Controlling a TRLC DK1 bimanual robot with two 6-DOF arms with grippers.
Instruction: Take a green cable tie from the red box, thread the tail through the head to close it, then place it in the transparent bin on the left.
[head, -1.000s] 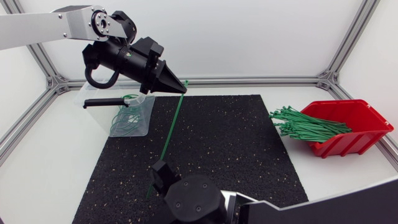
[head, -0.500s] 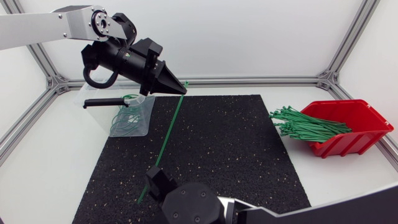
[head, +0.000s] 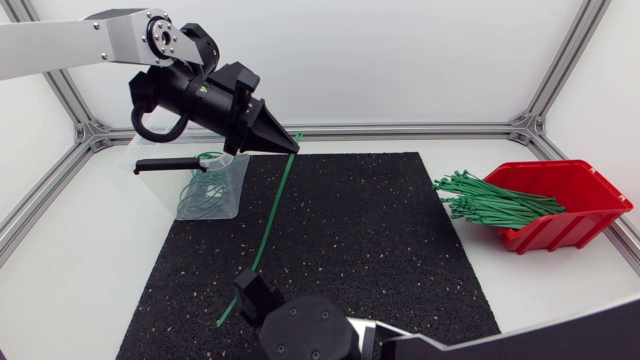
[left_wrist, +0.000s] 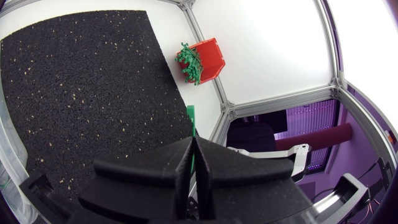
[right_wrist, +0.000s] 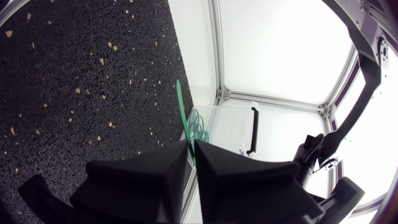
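One green cable tie (head: 275, 205) stretches slanting above the black mat, held at both ends. My left gripper (head: 290, 148) is shut on its head end, just right of the transparent bin (head: 150, 160). In the left wrist view a short green piece (left_wrist: 191, 118) sticks out past the closed fingertips (left_wrist: 194, 146). My right gripper (head: 255, 295) sits low at the mat's front edge, shut on the tail. In the right wrist view the tie (right_wrist: 180, 106) runs out between its fingers (right_wrist: 191, 146). The red box (head: 575, 205) at the right holds a bundle of green ties (head: 490, 200).
The transparent bin (right_wrist: 230, 124) has a black handle (head: 170, 165) and holds looped green ties (head: 200, 195). The black speckled mat (head: 370, 240) covers the table's middle. An aluminium frame (head: 400, 130) runs along the far edge.
My right gripper shifted left along the mat's front edge and closed its fingers around the tie's tail. The tail end swung left with it. The left arm stayed put.
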